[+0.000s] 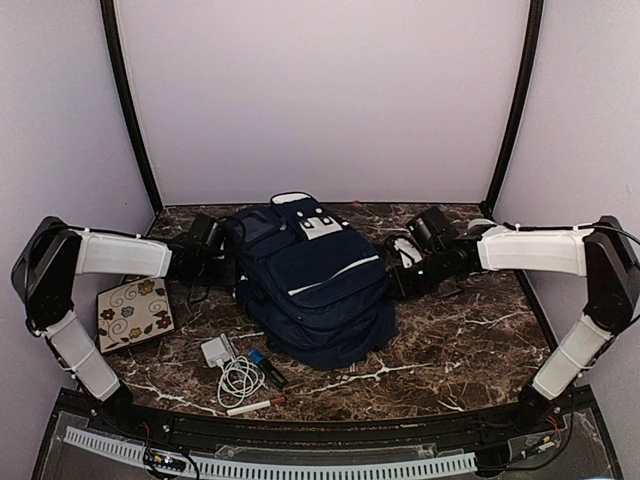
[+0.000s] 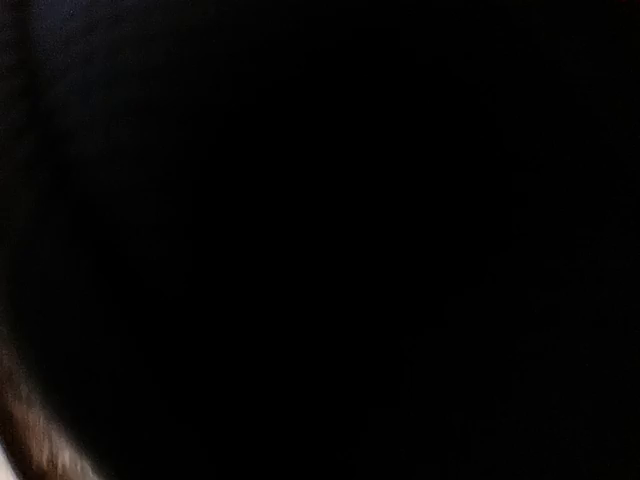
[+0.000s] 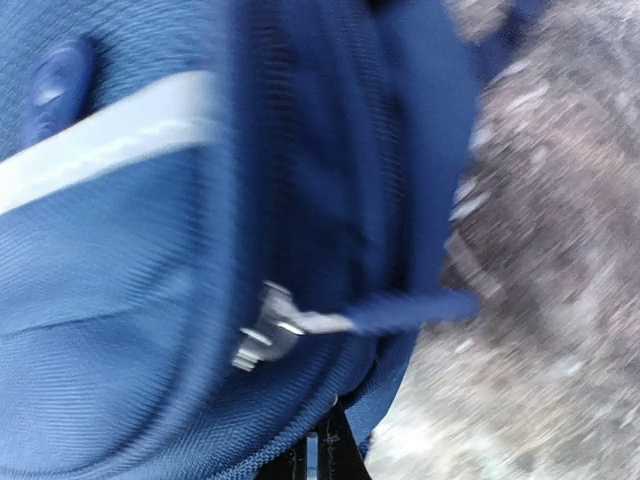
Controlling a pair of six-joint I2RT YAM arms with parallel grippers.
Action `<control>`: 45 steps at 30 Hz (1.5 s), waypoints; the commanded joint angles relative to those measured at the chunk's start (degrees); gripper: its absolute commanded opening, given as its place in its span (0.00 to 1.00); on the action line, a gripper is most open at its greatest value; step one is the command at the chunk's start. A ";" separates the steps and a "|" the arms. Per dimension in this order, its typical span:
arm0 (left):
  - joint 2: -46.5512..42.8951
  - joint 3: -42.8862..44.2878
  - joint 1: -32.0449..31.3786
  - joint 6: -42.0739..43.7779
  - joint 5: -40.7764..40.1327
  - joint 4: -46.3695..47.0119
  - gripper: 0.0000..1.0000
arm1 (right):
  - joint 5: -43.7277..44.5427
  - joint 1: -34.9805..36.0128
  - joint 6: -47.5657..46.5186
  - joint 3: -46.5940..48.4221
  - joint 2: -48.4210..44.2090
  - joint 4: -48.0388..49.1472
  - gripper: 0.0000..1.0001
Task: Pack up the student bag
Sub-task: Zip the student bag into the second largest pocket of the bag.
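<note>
The right fingers (image 3: 338, 455) show only as dark tips at the bottom edge of the right wrist view, too little to tell whether they are parted or closed; just above them hangs a metal zip slider (image 3: 265, 335) with a blue fabric pull tab (image 3: 410, 310), all blurred. From above, the right gripper (image 1: 400, 272) sits against the right side of the student bag (image 1: 315, 285), and the left gripper (image 1: 224, 260) is pressed to the bag's left side; the left wrist view is almost wholly black, so I cannot tell its grip either. The navy bag lies in the middle of the dark marble table (image 1: 470, 340), grey top panel toward the back wall, a white stripe (image 1: 335, 277) across its front. On the table near the left arm lies a flowered card (image 1: 135, 313). Just in front of the bag's left corner are a white charger (image 1: 215, 350), a coiled white cable (image 1: 238, 378), a dark marker (image 1: 272, 375) and a white pen with a red cap (image 1: 255, 405)
</note>
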 commanded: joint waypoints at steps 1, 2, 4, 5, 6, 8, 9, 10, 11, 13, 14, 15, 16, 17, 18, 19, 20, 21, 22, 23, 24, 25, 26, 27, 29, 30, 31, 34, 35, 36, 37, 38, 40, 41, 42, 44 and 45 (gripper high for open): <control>6.12 11.35 -0.64 7.58 7.61 13.09 0.56 | -1.68 9.11 6.06 -0.58 -4.26 8.00 0.00; 6.80 13.49 -0.34 8.63 7.94 13.33 0.62 | -1.34 10.83 6.77 -0.19 -4.67 8.14 0.00; 6.83 15.66 0.70 10.21 9.67 15.77 0.75 | -1.00 13.71 8.16 0.64 -5.32 8.85 0.00; 6.33 14.88 1.51 10.22 11.96 18.94 0.82 | 0.15 15.25 8.95 1.16 -5.50 9.15 0.00; 5.85 13.61 2.66 9.59 15.18 22.73 0.88 | 0.90 16.62 9.31 1.92 -5.35 9.21 0.00; 5.18 12.30 4.93 7.25 20.89 26.44 0.92 | 1.29 18.90 9.43 4.00 -4.44 8.73 0.00; 4.60 12.18 5.63 7.23 22.07 26.41 0.93 | 0.78 19.51 9.23 4.83 -3.86 8.57 0.00; 3.72 12.10 5.67 8.08 22.11 25.64 0.94 | 0.07 19.73 9.17 5.50 -3.51 8.32 0.00; 1.72 11.66 5.72 9.46 21.60 25.02 0.94 | -0.17 19.77 9.24 5.63 -3.42 8.23 0.00; -3.12 8.97 5.60 10.83 19.94 25.17 0.94 | 1.29 19.65 9.33 5.06 -3.66 7.53 0.00; -5.94 6.96 5.55 11.70 19.59 26.11 0.94 | 2.29 19.53 9.22 4.75 -3.62 6.96 0.00; -9.35 4.68 5.18 13.04 19.79 27.52 0.94 | 2.55 19.33 9.10 4.42 -3.48 6.21 0.00; -12.54 2.49 4.06 15.78 20.64 28.79 0.91 | 2.58 19.07 9.08 4.22 -3.23 5.55 0.00; -15.33 0.92 2.07 20.05 23.16 29.05 0.86 | 2.64 18.81 9.08 3.95 -3.05 4.79 0.00; -17.66 0.05 -1.01 25.18 23.82 27.40 0.79 | 2.86 18.61 9.20 3.75 -2.87 4.20 0.00; -19.24 -0.59 -5.34 31.19 23.94 24.23 0.71 | 2.94 18.37 9.32 3.33 -2.80 3.98 0.00; -20.38 -1.48 -9.56 36.23 25.03 21.61 0.65 | 2.87 18.12 9.41 2.80 -2.84 4.00 0.00; -21.05 -1.92 -13.55 41.38 27.70 18.55 0.61 | 2.66 17.82 9.55 2.51 -2.92 4.22 0.00; -21.47 -2.89 -16.83 45.85 30.65 15.60 0.58 | 2.33 17.48 9.64 2.15 -2.97 4.42 0.00; -21.56 -3.76 -19.77 49.26 32.52 13.63 0.57 | 1.91 17.15 9.73 1.99 -2.97 4.57 0.00; -21.38 -4.59 -22.57 52.03 32.19 12.75 0.55 | 1.66 16.89 9.84 1.91 -2.97 4.77 0.00; -20.72 -5.43 -25.27 54.14 30.50 12.63 0.53 | 1.32 16.69 10.09 1.87 -3.02 4.79 0.00; -19.84 -5.92 -26.62 55.81 27.73 12.97 0.51 | 0.94 16.56 10.20 1.82 -3.00 4.92 0.00; -18.71 -6.09 -27.47 57.06 24.55 13.77 0.48 | 0.57 16.46 10.29 1.72 -2.90 5.16 0.00; -15.87 -5.44 -28.32 59.02 16.20 15.88 0.41 | 0.05 16.36 10.58 1.23 -2.78 5.74 0.00; -14.24 -4.62 -28.53 60.14 13.39 16.47 0.40 | 0.04 16.28 10.71 0.84 -2.57 6.03 0.00; -12.53 -3.42 -28.59 61.09 11.01 16.79 0.41 | 0.03 16.12 10.93 0.45 -2.45 6.16 0.00; -7.95 -0.52 -28.60 63.56 7.54 15.36 0.46 | -0.37 15.75 11.50 -1.13 -2.01 7.23 0.00; -6.39 0.49 -28.60 63.81 7.05 13.96 0.48 | -0.48 15.67 11.64 -1.59 -2.17 7.72 0.00; -4.82 1.71 -28.60 64.12 6.60 11.93 0.49 | -0.45 15.69 11.83 -1.98 -2.29 8.29 0.00; -3.24 2.91 -28.62 64.03 6.08 9.57 0.49 | -0.29 15.62 11.95 -2.26 -2.35 8.46 0.00; -1.84 4.37 -28.60 63.63 5.60 7.14 0.49 | -0.24 15.57 12.05 -2.42 -2.50 8.63 0.00; -0.26 6.09 -28.62 62.77 5.59 3.73 0.48 | -0.23 15.47 12.14 -2.61 -2.61 8.92 0.00; 0.01 6.08 -28.68 62.75 5.55 3.59 0.48 | -0.27 15.40 12.15 -2.69 -2.54 9.02 0.00; 0.05 5.61 -28.69 62.90 5.05 4.50 0.47 | -0.35 15.34 12.15 -2.64 -2.42 8.98 0.00; 0.06 4.80 -28.69 63.37 3.45 6.50 0.44 | -0.41 15.30 12.07 -2.28 -2.21 8.74 0.00; 0.13 4.60 -28.73 63.87 2.50 7.09 0.40 | -0.32 15.23 12.00 -2.07 -2.11 8.50 0.00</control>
